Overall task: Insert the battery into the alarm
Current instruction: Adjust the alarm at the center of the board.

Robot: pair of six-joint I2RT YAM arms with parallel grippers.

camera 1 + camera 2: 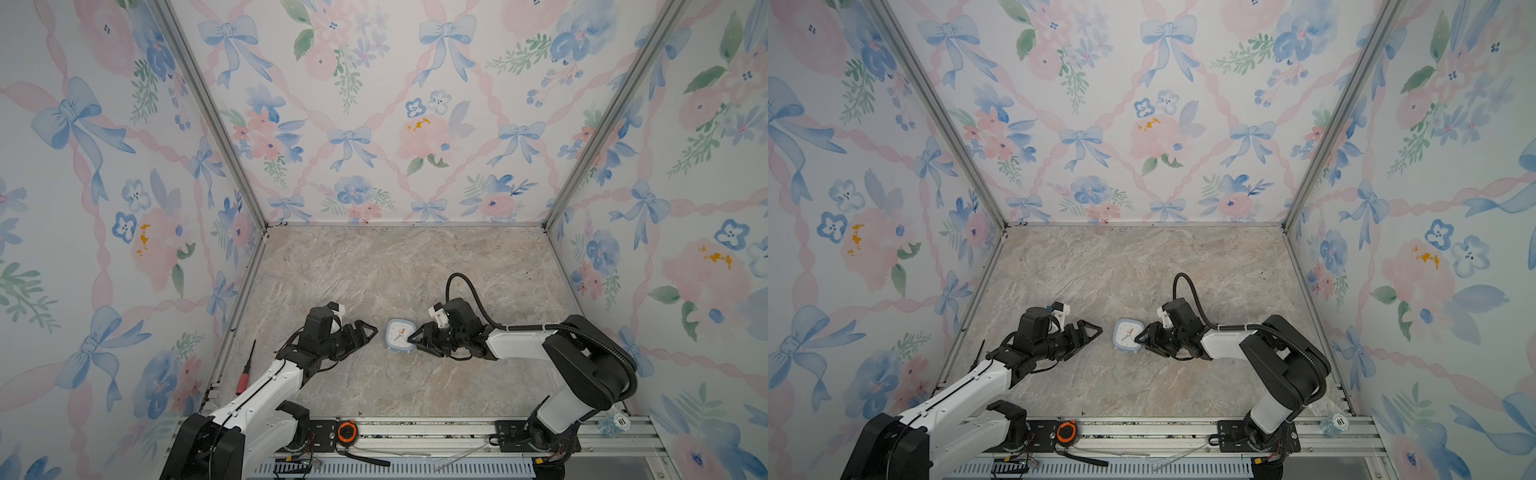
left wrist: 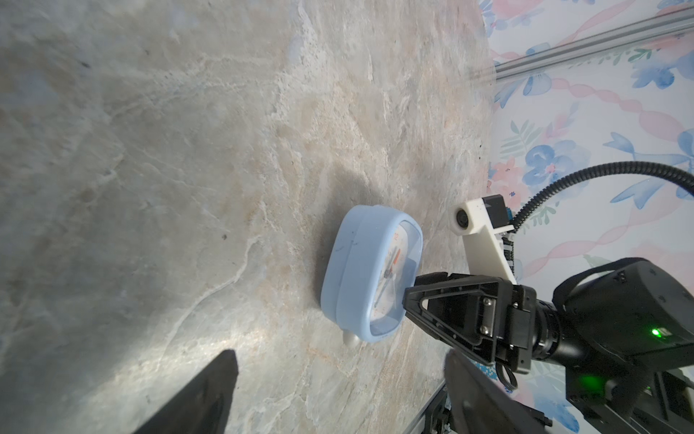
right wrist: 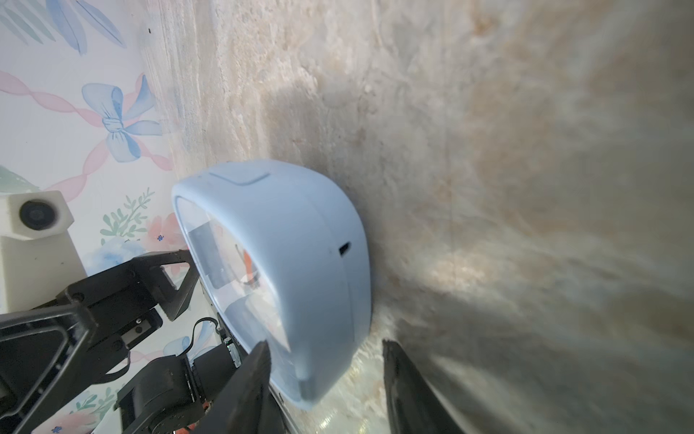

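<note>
The alarm lies dial up on the bench, right between the two arms. The right tool sits at the alarm's right edge, jaws partly apart and straddling the rim, a gap showing behind it, nothing gripped. The left tool hovers just left of the alarm, jaws wide, empty

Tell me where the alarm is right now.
In both top views the alarm sits on the marble table, mid-width toward the robot's end, between the left gripper and the right gripper, nearer the right.
</note>
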